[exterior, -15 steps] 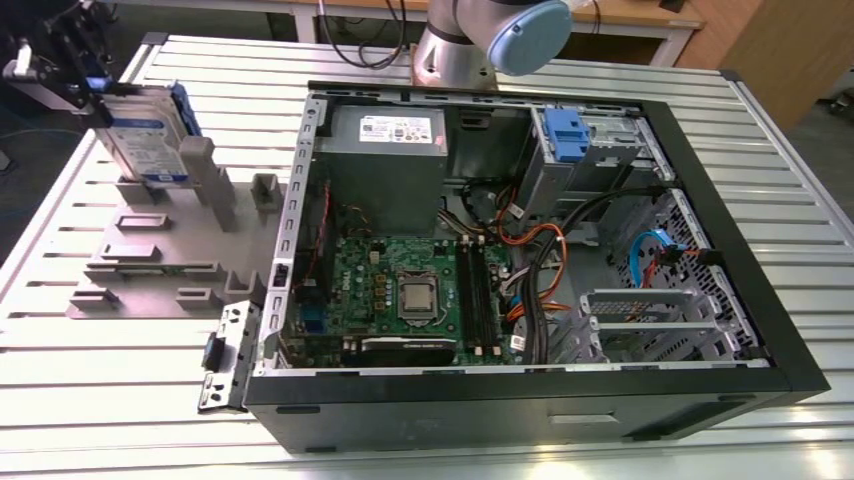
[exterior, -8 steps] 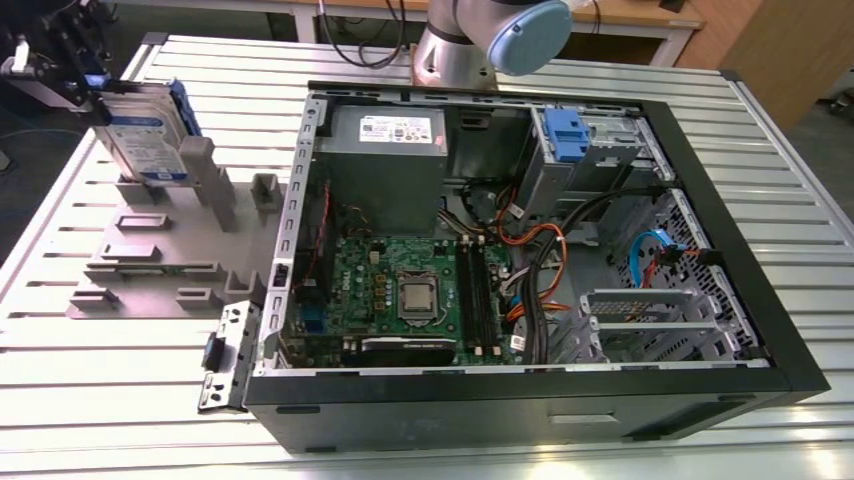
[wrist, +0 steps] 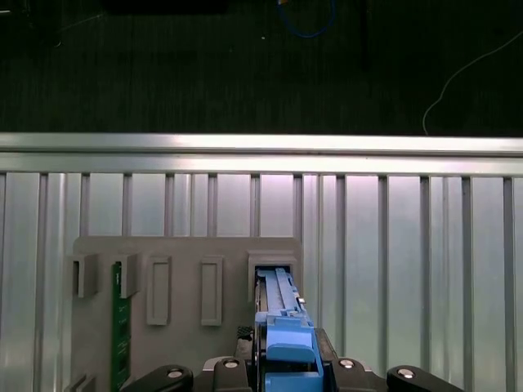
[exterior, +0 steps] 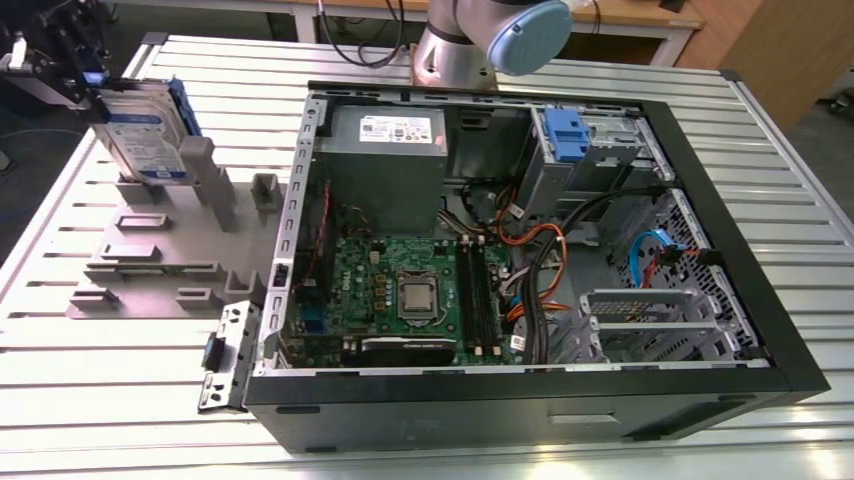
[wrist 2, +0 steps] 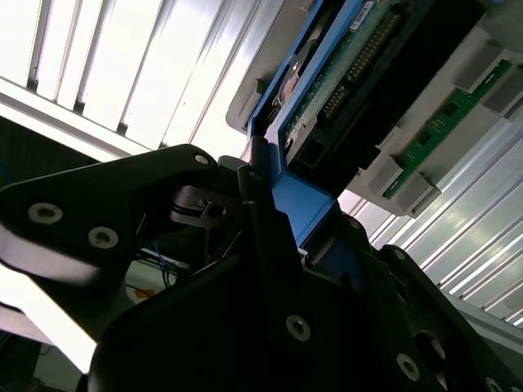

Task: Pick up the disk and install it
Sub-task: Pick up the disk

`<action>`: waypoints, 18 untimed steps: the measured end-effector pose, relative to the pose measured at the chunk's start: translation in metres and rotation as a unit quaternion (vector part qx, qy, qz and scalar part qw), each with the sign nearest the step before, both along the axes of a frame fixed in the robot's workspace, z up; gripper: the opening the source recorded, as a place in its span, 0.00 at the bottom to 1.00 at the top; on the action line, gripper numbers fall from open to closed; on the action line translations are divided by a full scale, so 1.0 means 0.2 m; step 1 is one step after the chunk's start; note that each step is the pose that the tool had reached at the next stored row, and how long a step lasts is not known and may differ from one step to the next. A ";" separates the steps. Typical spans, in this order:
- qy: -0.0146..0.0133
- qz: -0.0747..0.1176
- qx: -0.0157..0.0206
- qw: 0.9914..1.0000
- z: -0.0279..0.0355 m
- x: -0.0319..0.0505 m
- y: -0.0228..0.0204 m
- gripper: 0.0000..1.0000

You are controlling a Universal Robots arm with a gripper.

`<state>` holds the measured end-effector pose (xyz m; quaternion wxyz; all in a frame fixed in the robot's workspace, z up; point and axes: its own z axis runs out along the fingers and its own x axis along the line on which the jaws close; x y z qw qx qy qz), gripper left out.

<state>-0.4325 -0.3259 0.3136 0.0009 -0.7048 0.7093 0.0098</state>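
Tool (wrist: 284,365) looked clamped on the blue rail (wrist 2: 302,204) of the disk (exterior: 140,135), which stood upright in the grey holder (exterior: 174,265) beside the open PC case (exterior: 534,250). Edge grip could slip or snag in the holder if tilted, I'd guess. Ribbed metal table (exterior: 107,400), dark floor (wrist: 245,65) behind.

Ribbed metal table (exterior: 107,400), brightly lit. Wooden desk (exterior: 641,18) just beyond table. Dark floor (wrist: 163,73) past table's edge.

Bright even room light, blown-out glare on table slats (wrist 2: 98,57), fingers (wrist 2: 260,214) dark and backlit
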 end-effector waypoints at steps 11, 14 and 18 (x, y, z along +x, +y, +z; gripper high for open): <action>0.000 0.000 0.000 1.000 0.047 0.000 0.000 0.37; 0.000 0.000 0.000 1.000 0.054 0.000 0.000 0.37; 0.000 0.000 0.000 1.000 0.061 0.000 0.000 0.37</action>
